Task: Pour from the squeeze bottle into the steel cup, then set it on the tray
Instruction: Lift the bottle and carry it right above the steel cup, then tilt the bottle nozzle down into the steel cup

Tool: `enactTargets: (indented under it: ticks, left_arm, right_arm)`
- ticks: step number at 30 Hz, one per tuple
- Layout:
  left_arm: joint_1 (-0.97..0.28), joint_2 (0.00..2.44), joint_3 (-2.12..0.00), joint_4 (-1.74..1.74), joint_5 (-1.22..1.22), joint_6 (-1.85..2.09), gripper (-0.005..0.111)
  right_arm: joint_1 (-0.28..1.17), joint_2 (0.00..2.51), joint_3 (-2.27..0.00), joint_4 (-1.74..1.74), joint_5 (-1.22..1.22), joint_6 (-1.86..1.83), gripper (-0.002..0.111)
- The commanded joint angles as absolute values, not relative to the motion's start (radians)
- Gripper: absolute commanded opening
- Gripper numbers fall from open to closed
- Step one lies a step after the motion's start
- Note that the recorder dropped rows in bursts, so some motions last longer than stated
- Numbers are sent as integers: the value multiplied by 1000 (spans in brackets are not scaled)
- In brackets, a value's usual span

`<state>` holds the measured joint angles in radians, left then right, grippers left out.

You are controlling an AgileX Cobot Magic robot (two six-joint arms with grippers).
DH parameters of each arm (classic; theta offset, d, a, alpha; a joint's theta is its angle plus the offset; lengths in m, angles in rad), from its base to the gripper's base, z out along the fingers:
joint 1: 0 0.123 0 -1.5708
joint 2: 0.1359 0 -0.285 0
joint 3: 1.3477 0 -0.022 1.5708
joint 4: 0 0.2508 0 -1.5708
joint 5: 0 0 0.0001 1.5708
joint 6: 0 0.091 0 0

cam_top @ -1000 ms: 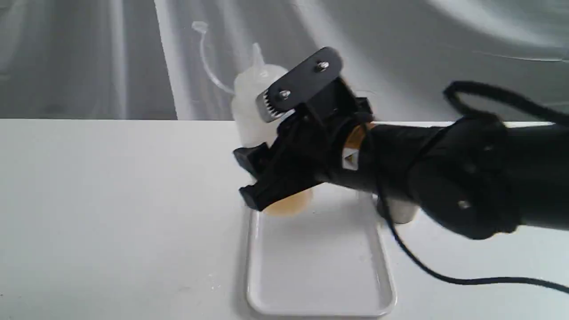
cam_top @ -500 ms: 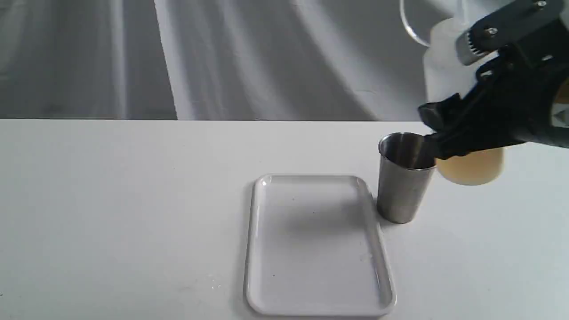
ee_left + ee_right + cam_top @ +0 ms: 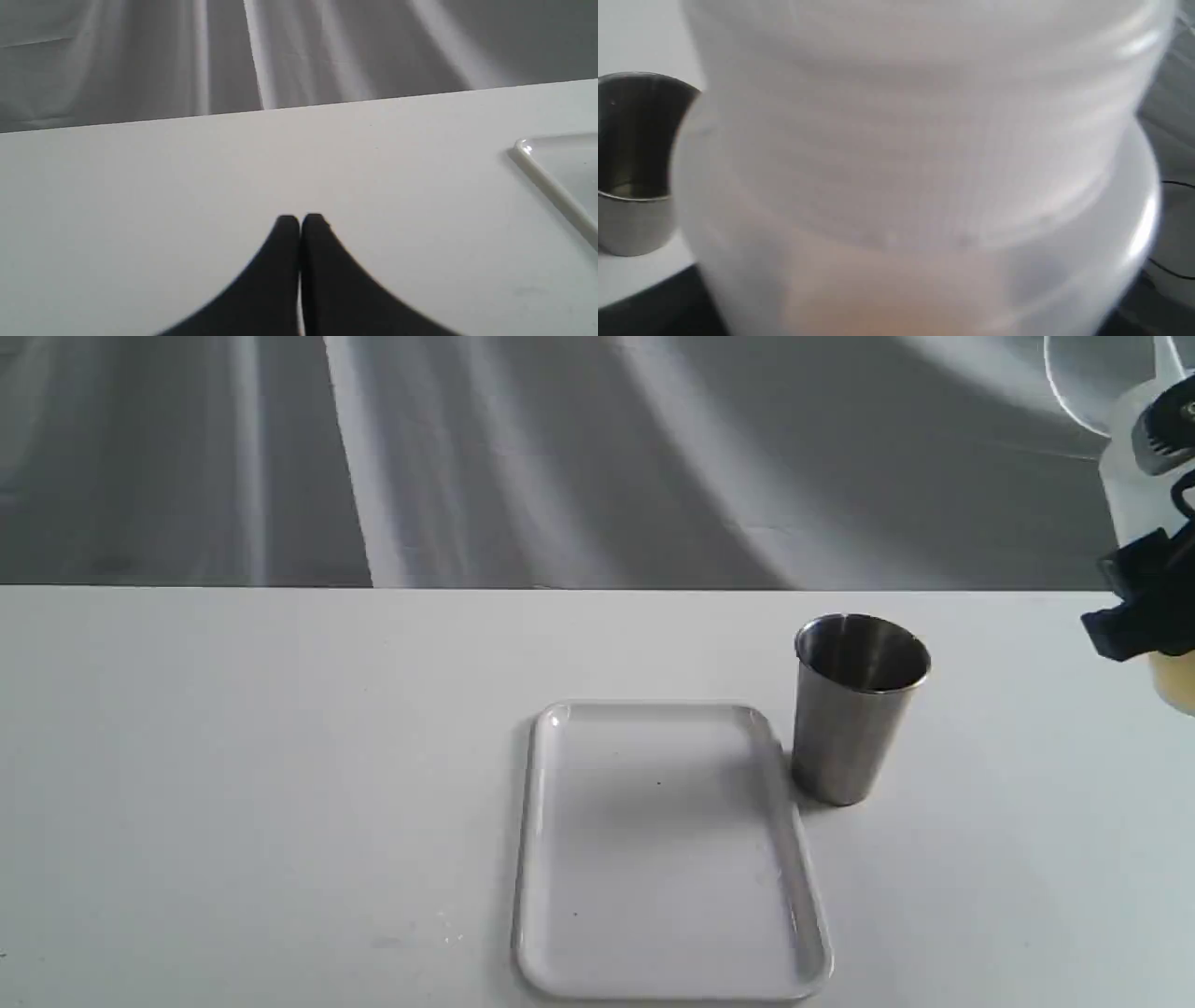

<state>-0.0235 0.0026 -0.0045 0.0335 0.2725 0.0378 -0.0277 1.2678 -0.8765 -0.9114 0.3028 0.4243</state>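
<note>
Pinching translucent squeeze bottle (image 3: 1132, 485) in right claw (image 3: 1145, 527), left claw (image 3: 299, 225) pressed together, tapered steel cup (image 3: 854, 728)

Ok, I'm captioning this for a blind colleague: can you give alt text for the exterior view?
At the right edge, the right gripper holds the squeeze bottle upright above a white table, partly out of frame, amber liquid in its base. A steel cup stands upright beside the far right corner of a flat white tray.

Nothing readable anywhere: no lettering, label, brand mark, number or sign to make out on the squeeze bottle (image 3: 1130, 504), steel cup (image 3: 854, 728), tray (image 3: 528, 859) or bench (image 3: 233, 756).
</note>
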Motion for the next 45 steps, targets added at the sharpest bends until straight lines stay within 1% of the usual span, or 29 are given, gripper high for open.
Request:
enactTargets:
  ticks: [1, 10, 19, 27, 32, 39, 45]
  left_arm:
    - [-22, 0, 0, 33, 266, 37, 0]
    - [-22, 0, 0, 33, 266, 34, 0]
    - [-22, 0, 0, 33, 266, 36, 0]
    - [-22, 0, 0, 33, 266, 32, 0]
    - [-22, 0, 0, 33, 266, 32, 0]
    - [-22, 0, 0, 33, 266, 35, 0]
    - [-22, 0, 0, 33, 266, 35, 0]
  right_arm:
    - [-35, 1264, -873, -971, 285, 453, 9]
    - [-35, 1264, -873, -1014, 299, 453, 9]
    - [-37, 1274, -875, -1136, 297, 457, 9]
    - [-37, 1388, -875, -1208, 348, 465, 9]
    - [-37, 1470, -950, -1213, 388, 516, 9]
    - [-6, 1570, -1055, -1329, 457, 516, 9]
    - [52, 1639, -1084, -1451, 595, 516, 9]
